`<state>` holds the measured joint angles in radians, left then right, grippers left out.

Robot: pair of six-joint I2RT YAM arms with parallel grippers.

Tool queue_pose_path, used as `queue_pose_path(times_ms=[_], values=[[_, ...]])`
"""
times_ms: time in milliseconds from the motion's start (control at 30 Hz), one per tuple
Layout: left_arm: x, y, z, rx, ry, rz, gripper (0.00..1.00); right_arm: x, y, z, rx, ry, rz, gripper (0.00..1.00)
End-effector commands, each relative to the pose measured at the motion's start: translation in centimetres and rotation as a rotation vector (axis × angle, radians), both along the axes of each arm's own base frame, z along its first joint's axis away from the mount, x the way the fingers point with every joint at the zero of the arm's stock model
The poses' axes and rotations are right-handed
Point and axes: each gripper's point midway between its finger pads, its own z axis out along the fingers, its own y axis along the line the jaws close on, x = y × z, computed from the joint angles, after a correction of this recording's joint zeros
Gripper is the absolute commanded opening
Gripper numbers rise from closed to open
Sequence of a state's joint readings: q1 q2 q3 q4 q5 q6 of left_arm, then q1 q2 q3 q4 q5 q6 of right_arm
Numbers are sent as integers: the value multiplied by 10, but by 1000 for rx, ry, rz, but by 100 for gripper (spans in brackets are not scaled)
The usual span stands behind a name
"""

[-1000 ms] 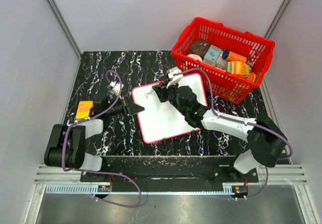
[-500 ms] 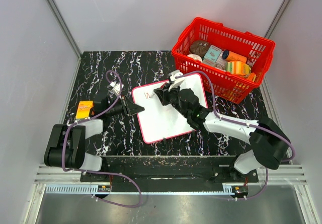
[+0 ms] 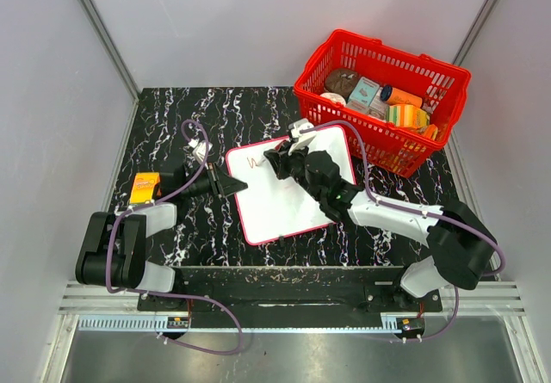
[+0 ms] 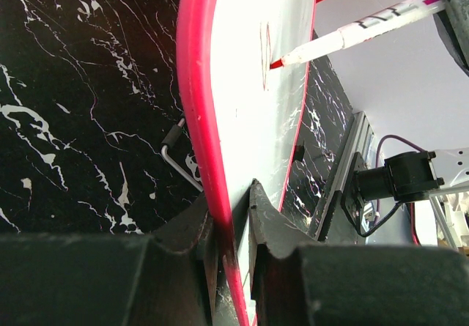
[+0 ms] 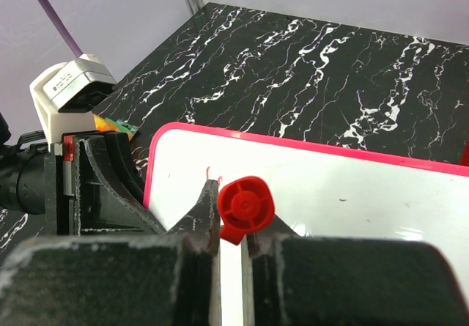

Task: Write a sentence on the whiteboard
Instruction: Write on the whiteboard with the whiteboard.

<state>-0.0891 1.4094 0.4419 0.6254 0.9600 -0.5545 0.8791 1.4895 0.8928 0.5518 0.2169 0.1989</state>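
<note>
Where the whiteboard lies: flat white rectangular whiteboard with rounded corners and a thin red frame, on the black, white-veined marble bench, near its middle, turned askew, between the two arms.
Left pincer: narrow, both black fingers clamped on the whiteboard's red left edge; arm reaches in low from the left side.
Right pincer: closed tight on a white-barrelled marker with a round red end; sits over the far-left part of the whiteboard.
Marker tip: red, angled down at the white surface, just beside the strokes; looks to be touching.
Sentence: only a few thin red handwritten strokes near the whiteboard's far-left corner; too few to read as a word.
Basket: red plastic mesh basket at the far right of the bench, just beside the whiteboard's far-right corner; holds assorted packets and tins.
Carton: small orange carton at the bench's left edge, close to the left arm, well apart from the whiteboard.
</note>
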Motion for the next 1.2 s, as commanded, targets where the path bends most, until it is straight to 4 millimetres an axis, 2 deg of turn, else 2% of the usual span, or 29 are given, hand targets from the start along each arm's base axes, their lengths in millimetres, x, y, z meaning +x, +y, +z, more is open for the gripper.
queue_pose_path(times_ms=[0,433,600,633,700,733,967,1167], values=[[20,4,-9,121,-155,41,0,15,-11,10,-54,-37,-90,0],[21,4,-8,125,-157,41,0,29,-10,20,-50,-49,-113,0],[21,4,-8,126,-156,41,0,16,-8,30,-9,-44,-55,0],[20,4,-10,128,-152,41,0,10,-12,42,15,-56,-50,0],[21,4,-9,130,-155,42,0,2,-17,44,39,-50,-36,0],[21,4,-10,131,-153,43,0,-3,-22,57,65,-66,-38,0],[21,4,-8,130,-158,41,0,-7,-38,46,37,-53,-76,0],[21,4,-9,132,-158,43,0,-2,-31,43,38,-46,-73,0]])
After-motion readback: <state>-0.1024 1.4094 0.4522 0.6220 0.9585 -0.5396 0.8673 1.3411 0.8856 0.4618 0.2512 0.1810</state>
